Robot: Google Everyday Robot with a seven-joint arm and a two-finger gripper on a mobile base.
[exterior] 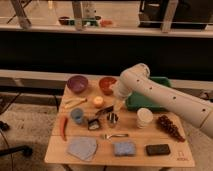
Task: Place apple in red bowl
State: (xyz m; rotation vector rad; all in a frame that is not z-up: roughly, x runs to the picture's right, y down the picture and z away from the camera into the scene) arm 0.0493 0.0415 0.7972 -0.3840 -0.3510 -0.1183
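Observation:
The apple (pixel 98 101), small, round and yellow-orange, sits on the wooden table (pixel 130 136) just in front and left of the red bowl (pixel 107 84). The red bowl stands at the table's back, next to the purple bowl (pixel 77 83). My gripper (pixel 118 104) hangs from the white arm (pixel 165 97), pointing down over the table's middle, to the right of the apple and a little in front of the red bowl. It holds nothing that I can see.
A green tray (pixel 150 100) lies behind the arm at the back right. A red chili (pixel 63 127), a blue cup (pixel 77 116), a white cup (pixel 144 117), grapes (pixel 170 127), a fork (pixel 116 135), sponges and a black block lie around the table.

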